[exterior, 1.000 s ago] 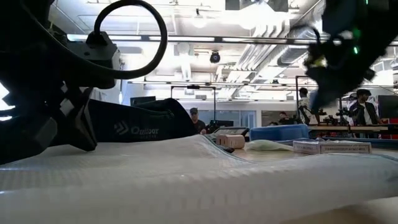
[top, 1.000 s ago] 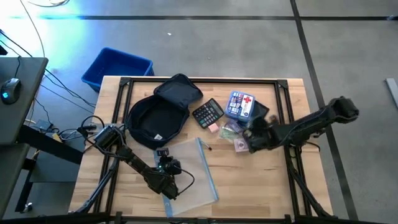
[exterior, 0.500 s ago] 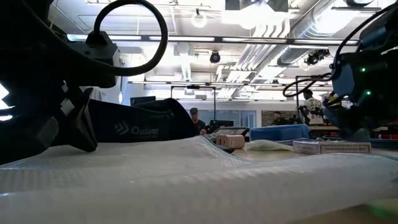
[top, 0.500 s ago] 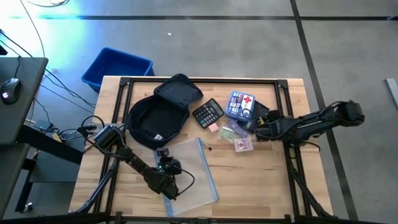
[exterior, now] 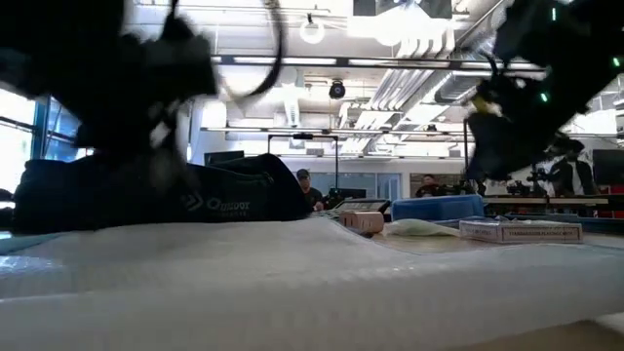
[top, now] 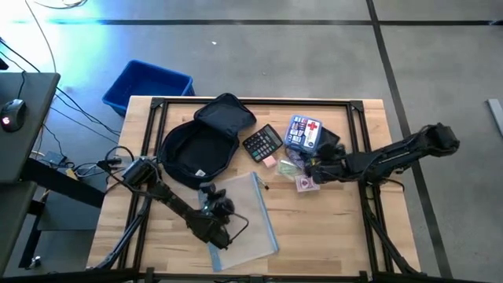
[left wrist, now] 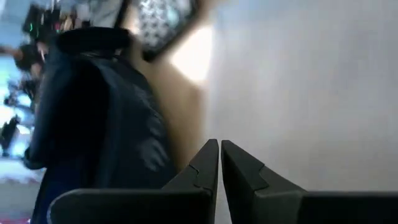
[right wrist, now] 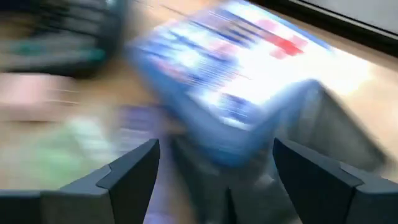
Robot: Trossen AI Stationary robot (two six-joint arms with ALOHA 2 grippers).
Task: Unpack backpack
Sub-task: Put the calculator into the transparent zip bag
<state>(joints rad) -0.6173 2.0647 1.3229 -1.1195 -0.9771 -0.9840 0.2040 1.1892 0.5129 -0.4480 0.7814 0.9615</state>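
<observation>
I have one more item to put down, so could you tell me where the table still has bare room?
Bare wood lies on the wooden table's near right part, between the clear plastic zip pouch and the right edge. It is crowded between the open dark navy fabric backpack and the blue first-aid kit.

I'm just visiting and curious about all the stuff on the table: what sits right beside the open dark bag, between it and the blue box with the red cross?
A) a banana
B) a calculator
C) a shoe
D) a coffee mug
B: a black calculator lies between the backpack and the first-aid kit.
</observation>
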